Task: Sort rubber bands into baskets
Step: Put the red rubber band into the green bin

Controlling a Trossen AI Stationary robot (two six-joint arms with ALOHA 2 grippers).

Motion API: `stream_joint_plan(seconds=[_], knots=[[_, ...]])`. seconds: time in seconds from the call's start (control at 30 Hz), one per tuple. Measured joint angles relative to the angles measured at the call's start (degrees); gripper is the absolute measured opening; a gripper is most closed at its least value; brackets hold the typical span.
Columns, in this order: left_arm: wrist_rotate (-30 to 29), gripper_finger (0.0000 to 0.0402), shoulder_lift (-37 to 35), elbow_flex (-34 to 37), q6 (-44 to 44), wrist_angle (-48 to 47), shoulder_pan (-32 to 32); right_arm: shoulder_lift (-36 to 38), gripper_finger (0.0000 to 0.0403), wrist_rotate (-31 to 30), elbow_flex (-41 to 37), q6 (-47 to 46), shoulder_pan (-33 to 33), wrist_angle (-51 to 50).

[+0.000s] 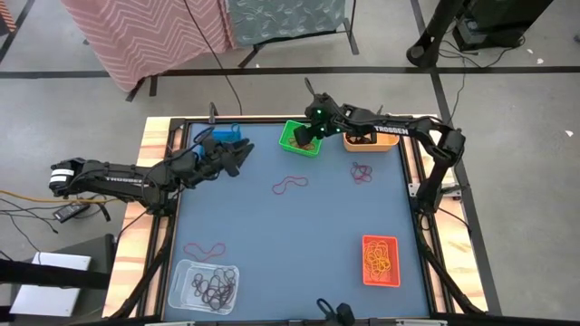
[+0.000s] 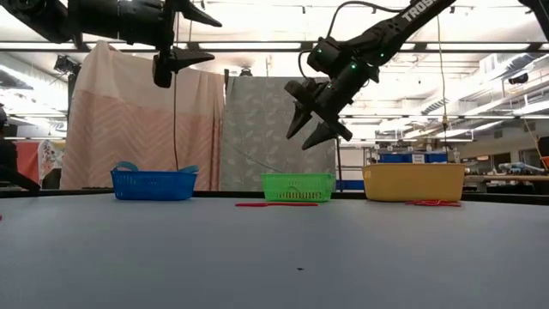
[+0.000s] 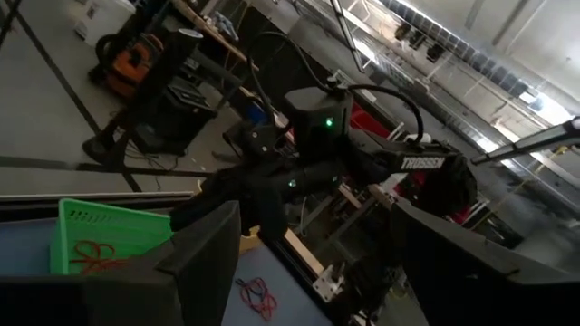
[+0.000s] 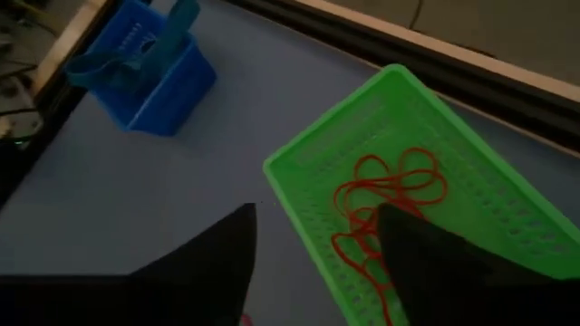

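White "TROSSEN" lettering is showing along both dark forearms, and the right gripper [image 1: 311,134] is hanging above the green basket [image 4: 471,154] with its fingers spread wide and nothing between them, while red rubber bands [image 4: 390,195] are lying inside that basket. The left gripper [image 1: 243,152] is hovering high above the table, its jaws standing wide and empty. More red bands [image 1: 290,185] are lying loose on the blue mat [image 1: 290,235], with dark ones sitting in the clear basket [image 1: 186,272] and orange ones in the red-orange basket [image 1: 366,243].
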State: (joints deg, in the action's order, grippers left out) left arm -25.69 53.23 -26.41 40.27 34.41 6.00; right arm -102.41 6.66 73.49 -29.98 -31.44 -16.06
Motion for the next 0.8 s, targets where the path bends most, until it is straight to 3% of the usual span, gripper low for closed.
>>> stream_joint_plan(seconds=[0.13, 0.27, 0.33, 0.43, 0.63, 0.8], knots=[[1.7, 0.0286, 0.0, 0.0, -2.58, -0.01, 0.02, 0.57, 0.0269, 5.25, 0.0, 0.26, -0.47, 0.38], [2.36, 0.0286, 0.0, -0.02, -2.74, -0.09, 0.0, 1.49, 0.0275, 18.16, 0.11, 5.32, 0.69, 3.29], [2.36, 0.0286, 0.0, 0.0, -4.05, -0.19, 0.02, 1.53, 0.0272, 21.34, 0.13, 9.3, 3.05, 2.72], [2.34, 0.0286, 0.01, 0.0, -5.63, 0.03, 0.02, 1.3, 0.0266, 17.37, 0.11, 17.28, 7.4, 0.51], [2.34, 0.0286, 0.02, -0.02, -5.33, 0.53, 0.01, 1.27, 0.0253, 0.84, 0.09, 33.42, 14.09, -3.83], [2.32, 0.0286, 0.02, -0.02, -5.18, 0.66, 0.02, -1.92, 0.0236, 0.54, 0.01, 33.84, 14.33, -9.65]])
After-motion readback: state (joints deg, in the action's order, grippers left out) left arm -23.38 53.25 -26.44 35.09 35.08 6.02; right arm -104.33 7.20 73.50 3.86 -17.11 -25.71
